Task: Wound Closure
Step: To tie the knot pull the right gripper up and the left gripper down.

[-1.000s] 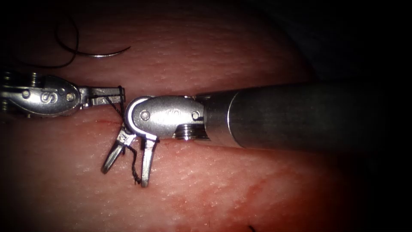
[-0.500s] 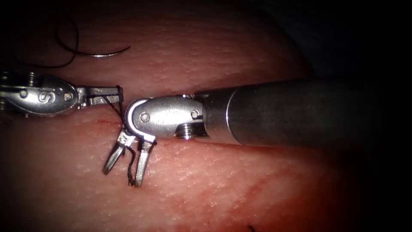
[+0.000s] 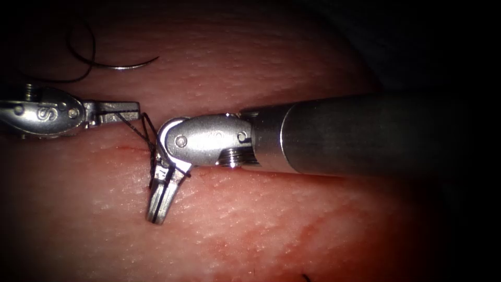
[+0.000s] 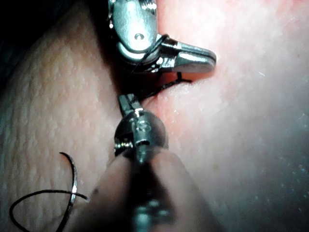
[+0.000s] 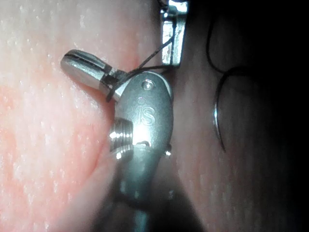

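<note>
**Thread gripped by both tools, needle lying free**

Two tools, one needle and one thread are counted. The right tool (image 3: 160,201) is seen with its jaws clenched on the thread (image 3: 143,128); half a second ago those jaws stood apart around the short dark thread end. The left tool (image 3: 122,111) is clamped on the same thread, which is stretched between the two tips just above the cut (image 3: 122,149). The needle (image 3: 122,66) is left lying free on the tissue (image 3: 271,219), well apart from both tools and not in the tissue. Its tail of thread is lost in the dark border. The left tool's shaft is cut off at the edge. Red fluid (image 3: 308,230) is smeared lower right.
</note>
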Available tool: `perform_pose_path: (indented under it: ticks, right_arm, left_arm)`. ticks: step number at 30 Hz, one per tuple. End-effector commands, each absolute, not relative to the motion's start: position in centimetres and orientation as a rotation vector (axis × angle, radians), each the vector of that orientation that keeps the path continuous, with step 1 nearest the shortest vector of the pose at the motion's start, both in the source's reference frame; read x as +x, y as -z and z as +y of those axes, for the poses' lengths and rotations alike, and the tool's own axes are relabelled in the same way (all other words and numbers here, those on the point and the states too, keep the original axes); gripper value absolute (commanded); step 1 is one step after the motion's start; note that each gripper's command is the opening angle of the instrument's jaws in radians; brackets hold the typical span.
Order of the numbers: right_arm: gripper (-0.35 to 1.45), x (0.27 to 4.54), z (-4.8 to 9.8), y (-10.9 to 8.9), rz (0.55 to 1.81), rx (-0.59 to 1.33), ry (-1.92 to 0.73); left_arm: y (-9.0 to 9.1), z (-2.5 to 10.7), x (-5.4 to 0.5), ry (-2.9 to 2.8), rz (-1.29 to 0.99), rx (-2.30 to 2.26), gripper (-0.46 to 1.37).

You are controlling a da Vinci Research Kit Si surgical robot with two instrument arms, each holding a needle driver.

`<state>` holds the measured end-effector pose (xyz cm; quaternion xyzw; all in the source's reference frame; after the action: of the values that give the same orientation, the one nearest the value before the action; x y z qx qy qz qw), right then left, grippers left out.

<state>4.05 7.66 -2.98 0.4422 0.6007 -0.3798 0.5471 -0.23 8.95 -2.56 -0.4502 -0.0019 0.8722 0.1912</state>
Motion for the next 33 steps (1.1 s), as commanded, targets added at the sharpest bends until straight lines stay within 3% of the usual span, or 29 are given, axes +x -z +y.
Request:
perform_pose_path:
  ticks: [1, 18, 33]
  right_arm:
    - [-0.35, 4.04, 7.68, 2.98, 1.428, 1.040, 0.888]
    - [-0.35, 3.97, 8.05, 2.94, 1.484, 0.972, 0.726]
    - [-0.35, 3.91, 8.27, 2.83, 1.454, 0.963, 0.558]
  left_arm:
    - [2.56, 8.95, -0.23, -2.453, -0.015, -1.267, -0.35]
    - [2.72, 8.58, -0.19, -2.473, -0.023, -1.243, -0.35]
    - [3.00, 8.26, -0.21, -2.495, -0.025, -1.244, -0.35]
